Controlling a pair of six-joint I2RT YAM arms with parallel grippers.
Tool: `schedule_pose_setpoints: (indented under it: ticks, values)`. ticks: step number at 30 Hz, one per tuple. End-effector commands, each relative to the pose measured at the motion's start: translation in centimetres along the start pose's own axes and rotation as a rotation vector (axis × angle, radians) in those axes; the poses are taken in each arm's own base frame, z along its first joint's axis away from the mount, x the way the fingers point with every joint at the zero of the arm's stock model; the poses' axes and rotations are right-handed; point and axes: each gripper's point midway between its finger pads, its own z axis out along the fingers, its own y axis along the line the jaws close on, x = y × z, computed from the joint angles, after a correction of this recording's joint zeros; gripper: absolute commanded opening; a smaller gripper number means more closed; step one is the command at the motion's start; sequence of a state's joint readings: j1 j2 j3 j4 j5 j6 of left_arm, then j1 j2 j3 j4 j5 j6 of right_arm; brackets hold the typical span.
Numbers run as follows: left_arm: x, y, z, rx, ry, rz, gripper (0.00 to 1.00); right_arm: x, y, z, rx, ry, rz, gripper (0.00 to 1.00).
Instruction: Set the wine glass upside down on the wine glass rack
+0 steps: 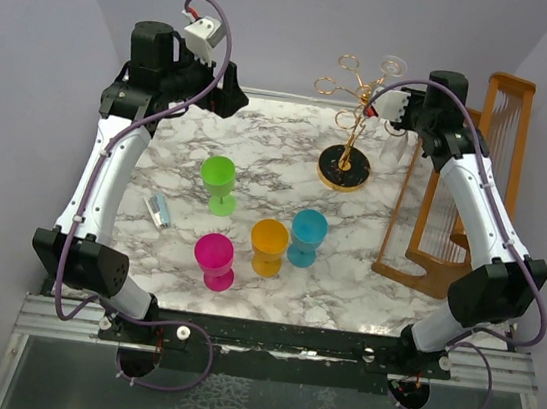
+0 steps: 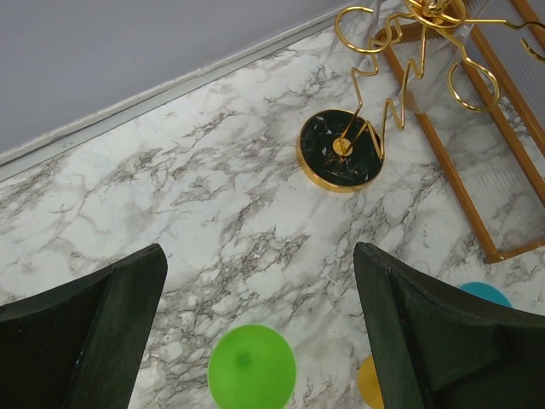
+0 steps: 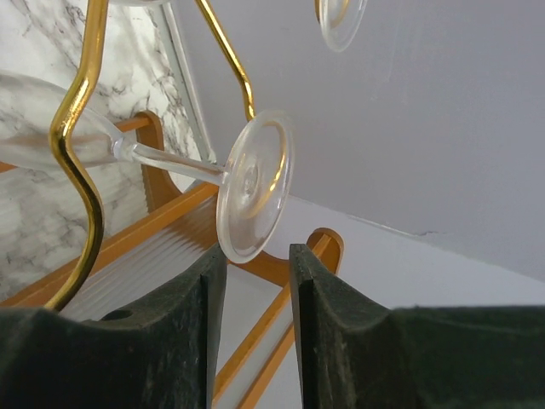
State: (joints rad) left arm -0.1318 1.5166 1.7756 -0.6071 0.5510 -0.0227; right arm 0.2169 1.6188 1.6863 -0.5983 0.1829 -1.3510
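Note:
The gold wine glass rack [image 1: 358, 115] stands on its round black base [image 1: 344, 168] at the back right; it also shows in the left wrist view [image 2: 341, 150]. A clear wine glass [image 3: 252, 192] lies with its stem across a gold rack arm [image 3: 78, 145], foot towards my right gripper. My right gripper [image 3: 255, 252] [image 1: 387, 106] is narrowly open; the foot's rim sits just past the tip of its left finger [image 3: 183, 324], and nothing is between the pads. A second clear foot [image 3: 341, 21] hangs higher up. My left gripper [image 2: 260, 264] [image 1: 230, 90] is wide open and empty above the table.
A brown wooden slatted frame [image 1: 452, 203] stands right of the rack, close behind the right gripper [image 3: 174, 209]. Green [image 1: 219, 183], orange [image 1: 269, 246], blue [image 1: 307, 237] and pink [image 1: 215, 260] plastic goblets stand mid-table. A small silver object [image 1: 159, 210] lies at the left.

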Motion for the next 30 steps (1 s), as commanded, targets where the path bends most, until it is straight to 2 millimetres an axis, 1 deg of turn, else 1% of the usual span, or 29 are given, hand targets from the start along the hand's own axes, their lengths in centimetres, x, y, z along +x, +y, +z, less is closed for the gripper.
schedule_pose_setpoints:
  ticks: [1,8,13,15,22,30]
  values:
    - [-1.6,-0.7,-1.4,0.002,-0.061,0.047,0.93,0.5,-1.7,-2.3,0.065,0.016,0.035,0.37]
    - [-1.7,-0.7,-1.7,-0.006,-0.066,0.056,0.93,0.9,-1.4,-3.6,0.056,0.02,0.07,0.47]
    - [-1.6,-0.6,-1.8,-0.011,-0.068,0.058,0.93,0.9,-1.3,-5.6,0.044,0.005,0.146,0.54]
    - [-1.5,-0.6,-1.8,-0.011,-0.066,0.057,0.93,0.6,-1.5,-6.8,0.047,-0.02,0.195,0.57]
    - [-1.3,-0.6,-1.8,-0.011,-0.06,0.061,0.93,-2.5,-1.4,-10.3,0.018,-0.223,0.388,0.65]
    - [-1.0,-0.4,-2.2,-0.021,-0.039,0.106,0.93,-7.0,-1.4,-13.9,-0.045,-0.492,0.577,0.68]
